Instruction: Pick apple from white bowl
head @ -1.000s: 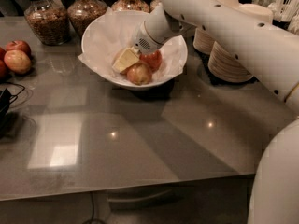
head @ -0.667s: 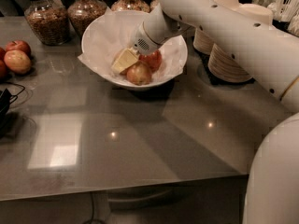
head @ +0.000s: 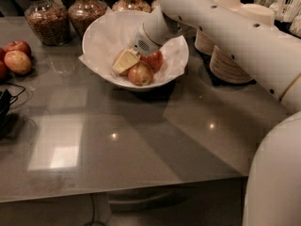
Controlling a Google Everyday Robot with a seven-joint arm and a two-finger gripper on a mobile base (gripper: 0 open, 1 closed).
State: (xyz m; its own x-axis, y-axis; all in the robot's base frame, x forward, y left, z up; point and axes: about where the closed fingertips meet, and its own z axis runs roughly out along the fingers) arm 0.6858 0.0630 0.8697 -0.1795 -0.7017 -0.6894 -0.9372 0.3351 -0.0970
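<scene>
Jaws, scarcely shifted, just beside apple (head: 140,74)

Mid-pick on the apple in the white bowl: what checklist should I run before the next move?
1. End effector inside the white bowl: ok.
2. End effector right beside the apple: ok.
3. Hold on the apple secured: cannot tell.
4. Apple out of the bowl: not ok, it lies in it.
5. Redder apple apart from the apple: not ok, right behind it.

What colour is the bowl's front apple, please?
Yellow-tan, reddish blush, camera view; gripper beside apple in bowl.
</scene>
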